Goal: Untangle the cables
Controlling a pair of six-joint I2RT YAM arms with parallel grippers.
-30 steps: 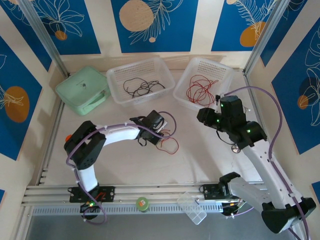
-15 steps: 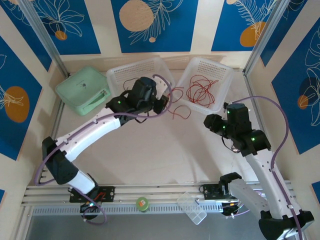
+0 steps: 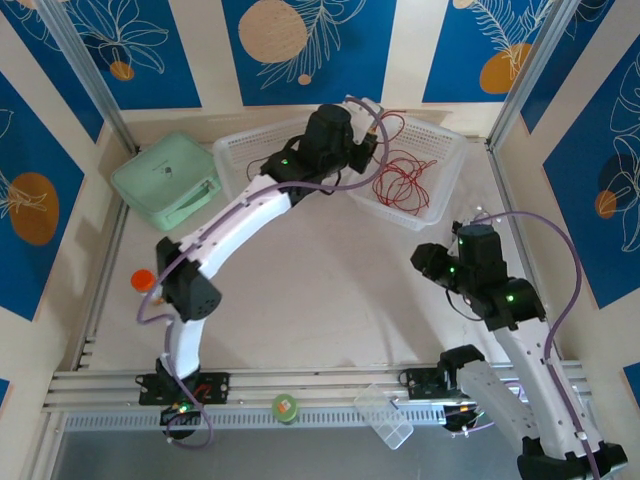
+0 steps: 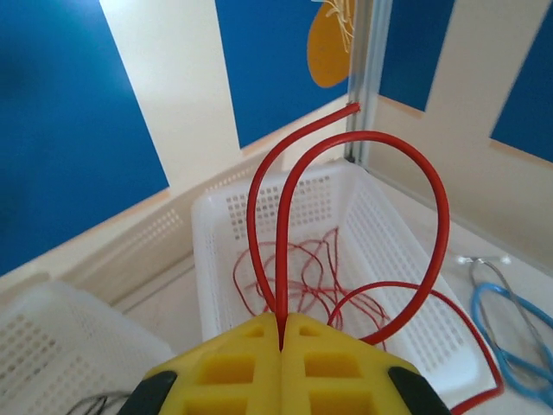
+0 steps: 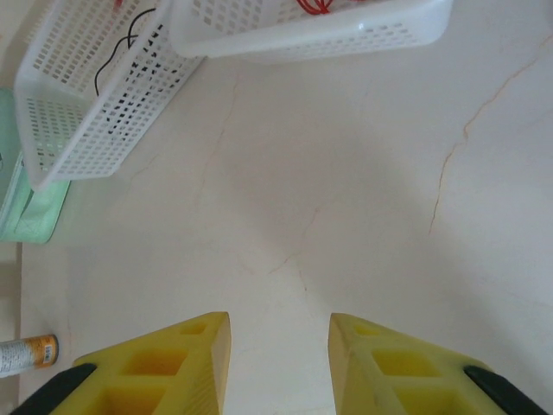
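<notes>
The left pincer (image 4: 282, 324) is closed tight, its yellow fingers (image 4: 242, 363) pinching a red cable (image 4: 436, 216) that rises from between them in two tall loops. It hangs above the left rim of the right-hand basket (image 4: 200, 203), where more red cables (image 4: 307, 268) lie tangled on the bottom. The held cable's lower loop trails down toward that basket. The right pincer (image 5: 279, 346) stands partly open and holds nothing, over bare desk (image 5: 346, 216). Farther off, a black cable (image 5: 102, 69) lies in the left-hand basket (image 5: 78, 130).
</notes>
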